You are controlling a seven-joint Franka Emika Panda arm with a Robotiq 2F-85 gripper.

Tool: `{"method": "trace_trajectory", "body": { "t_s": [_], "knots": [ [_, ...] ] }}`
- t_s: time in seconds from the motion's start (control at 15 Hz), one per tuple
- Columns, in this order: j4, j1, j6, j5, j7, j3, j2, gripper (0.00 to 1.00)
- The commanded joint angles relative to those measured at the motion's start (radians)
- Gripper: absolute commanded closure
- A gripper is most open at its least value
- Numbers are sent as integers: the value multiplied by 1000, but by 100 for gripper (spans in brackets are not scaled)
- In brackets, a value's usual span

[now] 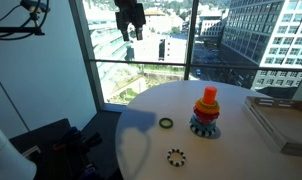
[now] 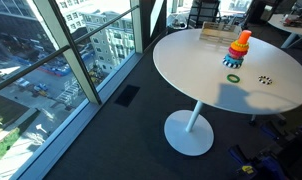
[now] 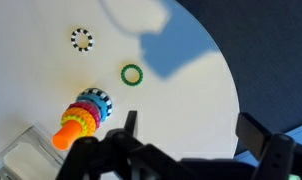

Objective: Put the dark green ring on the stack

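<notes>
Wrist view: the pincer (image 3: 191, 138) fills the bottom edge, dark and blurred, with its body cut off by the frame. Its fingers (image 3: 131, 125) stand wide apart with nothing between them. Beyond them on the white tabletop (image 3: 206, 105) lies the green ring (image 3: 131, 74), thin, dark and flat. It touches nothing. The stack (image 3: 81, 115) stands near it, seen from above with its orange tip toward the camera and its blue base plainly visible. A toothed ring (image 3: 82, 40) lies farther off. A wooden tray (image 3: 26, 150) is cut off at the lower-left corner, and I cannot tell what it holds.

In an exterior view the pincer (image 1: 134, 33) hangs high before the window, well above the tabletop (image 1: 231, 150), its arm cut off at the top edge. The green ring (image 1: 166, 123) lies flat near the stack (image 1: 205, 112) but apart from it. The tray (image 1: 281, 125) runs out of frame at the right.

In an exterior view with no pincer in it, everything is small. The green ring (image 2: 232, 76) is a dark loop near the stack (image 2: 238, 48). The tray (image 2: 213, 36) sits beyond, its contents unreadable.
</notes>
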Motion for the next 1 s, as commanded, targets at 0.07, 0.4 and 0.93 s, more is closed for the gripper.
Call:
{"method": "trace_trajectory", "body": {
  "t_s": [0.07, 0.4, 0.93],
  "knots": [
    [11, -23, 72, 46, 27, -32, 88, 0],
    [15, -45, 135, 67, 47, -62, 193, 0],
    [-5, -86, 226, 106, 93, -120, 338, 0]
  ]
}}
